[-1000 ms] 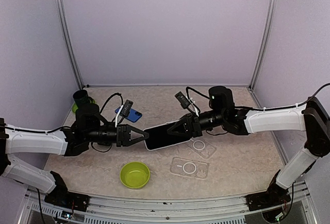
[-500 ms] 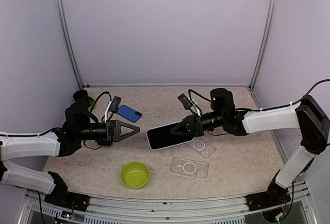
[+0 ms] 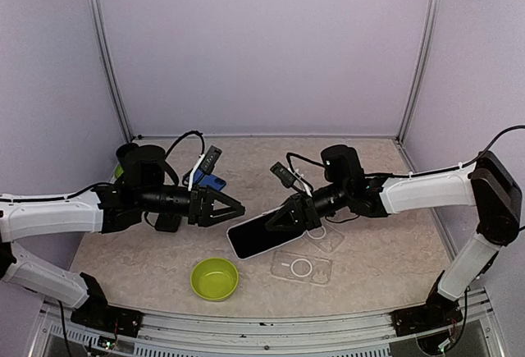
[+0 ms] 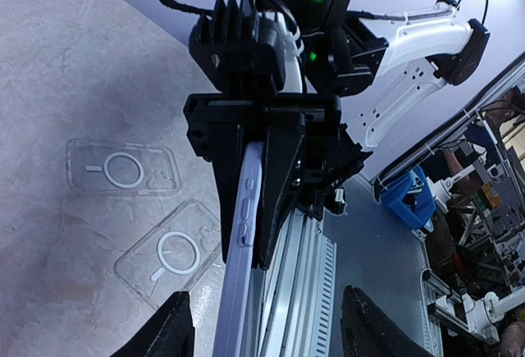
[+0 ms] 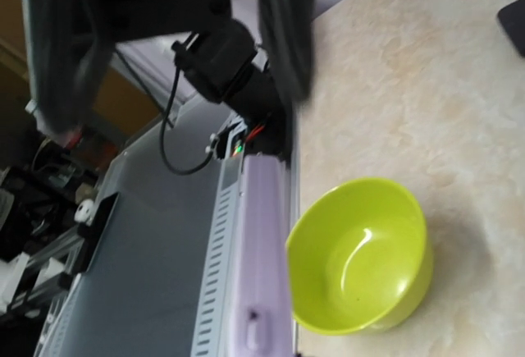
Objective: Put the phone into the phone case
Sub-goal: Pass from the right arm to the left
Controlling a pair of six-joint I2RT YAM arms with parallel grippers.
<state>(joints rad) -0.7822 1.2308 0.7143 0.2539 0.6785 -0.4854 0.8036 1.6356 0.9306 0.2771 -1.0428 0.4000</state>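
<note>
My right gripper [image 3: 289, 214] is shut on the upper end of a lavender phone [image 3: 257, 239] and holds it tilted above the table, screen up. The left wrist view has the phone [image 4: 240, 238] edge-on, pinched between the right gripper's black fingers [image 4: 283, 176]. My left gripper [image 3: 236, 208] is open and points at the phone from the left without touching it; its tips [image 4: 172, 334] stand wide on both sides. Two clear phone cases [image 3: 322, 235] [image 3: 301, 267] lie flat on the table below and to the right of the phone. In the right wrist view the phone [image 5: 264, 258] runs up from the bottom edge.
A green bowl [image 3: 215, 279] sits near the front edge, below the phone, and shows beside it in the right wrist view [image 5: 361, 254]. A blue phone [image 3: 215, 183] lies behind the left gripper. A dark cup [image 3: 129, 154] stands at the back left.
My left gripper opened, let go of the phone's left end, drew back left, then came forward again. The right gripper has tilted the phone down and to the left.
</note>
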